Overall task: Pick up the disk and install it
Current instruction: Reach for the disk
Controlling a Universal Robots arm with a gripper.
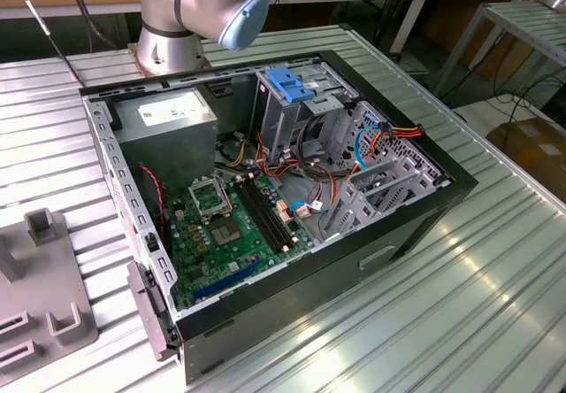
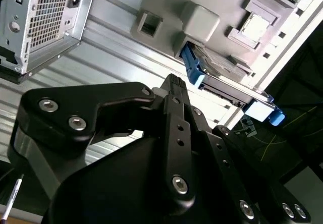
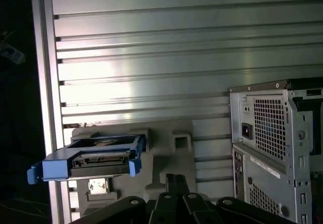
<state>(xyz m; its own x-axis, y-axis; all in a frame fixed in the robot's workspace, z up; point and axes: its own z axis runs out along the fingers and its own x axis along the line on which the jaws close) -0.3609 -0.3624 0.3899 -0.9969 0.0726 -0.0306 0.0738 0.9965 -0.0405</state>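
Open computer case (image 1: 416,225) lies on its side mid-worktop (image 1: 478,322). The arm's base (image 1: 164,43) is behind it, at the far edge. Inside the case the power supply (image 1: 168,114) sits in the far corner on the exterior view's left, with the motherboard (image 1: 230,234) in front of it. The drive cage (image 1: 292,101) stands at the far wall and a second cage (image 1: 371,189) is on the exterior view's right. The fixture tray (image 1: 44,304) sits apart from the case, at the worktop's edge on the exterior view's left. In both wrist views the disk (image 3: 96,158) rests in that tray, with one end sticking out past the tray's edge.
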